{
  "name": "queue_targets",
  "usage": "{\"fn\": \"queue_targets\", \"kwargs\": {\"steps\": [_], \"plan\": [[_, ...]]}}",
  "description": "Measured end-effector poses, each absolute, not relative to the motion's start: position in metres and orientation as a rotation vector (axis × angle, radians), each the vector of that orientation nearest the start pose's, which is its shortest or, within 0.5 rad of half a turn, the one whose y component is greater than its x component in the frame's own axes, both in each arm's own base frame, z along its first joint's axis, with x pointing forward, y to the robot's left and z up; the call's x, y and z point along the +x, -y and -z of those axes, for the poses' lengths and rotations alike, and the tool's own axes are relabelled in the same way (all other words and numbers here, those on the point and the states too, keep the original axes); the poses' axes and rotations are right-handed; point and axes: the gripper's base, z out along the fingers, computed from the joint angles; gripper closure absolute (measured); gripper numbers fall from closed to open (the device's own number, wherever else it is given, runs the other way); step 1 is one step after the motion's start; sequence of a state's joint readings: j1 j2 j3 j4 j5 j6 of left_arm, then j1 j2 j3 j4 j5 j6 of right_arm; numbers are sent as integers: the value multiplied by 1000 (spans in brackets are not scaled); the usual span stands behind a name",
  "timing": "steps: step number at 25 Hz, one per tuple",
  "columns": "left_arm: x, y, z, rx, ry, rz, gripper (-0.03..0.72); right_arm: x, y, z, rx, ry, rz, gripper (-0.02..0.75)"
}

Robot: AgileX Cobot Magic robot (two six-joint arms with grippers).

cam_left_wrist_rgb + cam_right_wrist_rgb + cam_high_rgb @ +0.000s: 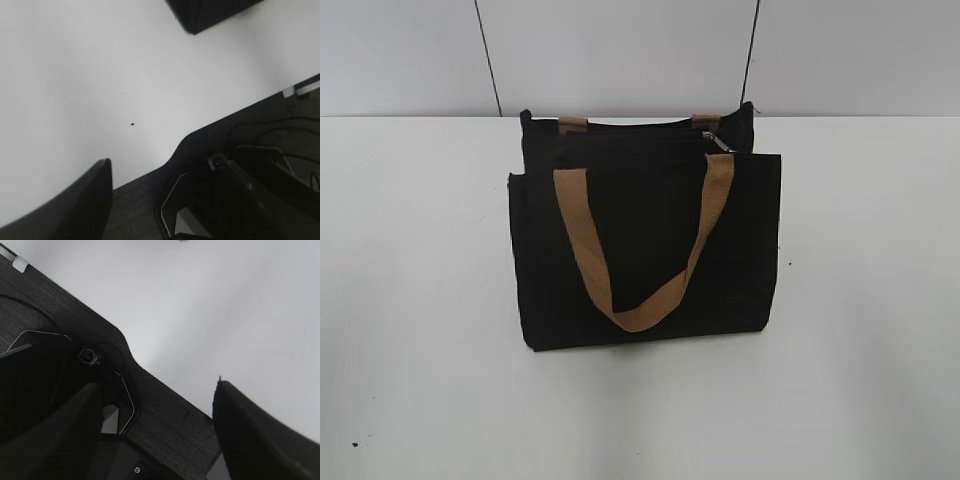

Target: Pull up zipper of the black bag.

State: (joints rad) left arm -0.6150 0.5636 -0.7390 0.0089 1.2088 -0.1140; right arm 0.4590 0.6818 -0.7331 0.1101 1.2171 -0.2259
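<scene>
White tabletop (410, 300) fills the scene, with a pale wall behind it crossed by two thin dark cables.

Left side: my left gripper (145, 200) sits back over the dark edge of the robot base, clear of the work. One finger (75, 200) shows at lower left and a second dark shape lies at lower right with table visible between them, so I judge the jaws apart and holding nothing. A corner of the black bag (210, 12) shows at the top of the left wrist view, well ahead of the jaws.

Centre: the black bag (645, 250) stands upright in the middle of the table, its long axis running left to right across the exterior view. One tan handle (640, 250) hangs in a loop down the front panel; the second (572, 124) shows only as two short stubs at the back rim.

Right of centre: the zipper (717, 140), a small silver glint, sits at the top rim near the bag's right end, beside the right leg of the front handle. I judge the track to run along the top opening, leftward from the pull.

Right side: my right gripper (150, 435) also rests over the base edge, fingers (260, 435) spread, nothing between them; the bag barely enters its view.

Deciding relation: the pull lies up and ahead of both jaws, toward the right end, so I judge the right arm nearer.

Count: one bag, two handles, one zipper pull, two grippers.
</scene>
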Motion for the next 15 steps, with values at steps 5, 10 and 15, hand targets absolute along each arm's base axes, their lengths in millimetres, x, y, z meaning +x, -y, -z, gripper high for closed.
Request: {"fn": "queue_targets", "kwargs": {"steps": [5, 10, 15], "plan": [[25, 17, -318, 592, -2303, 343, 180, 50, -35, -292, -834, -2447, -242, 210], [9, 6, -299, 591, -2250, 359, 180, 31, -26, -271, -821, -2409, -248, 210], [7, 4, -287, 637, -2252, 335, 180, 26, -24, -269, -797, -2344, -257, 210]]}}
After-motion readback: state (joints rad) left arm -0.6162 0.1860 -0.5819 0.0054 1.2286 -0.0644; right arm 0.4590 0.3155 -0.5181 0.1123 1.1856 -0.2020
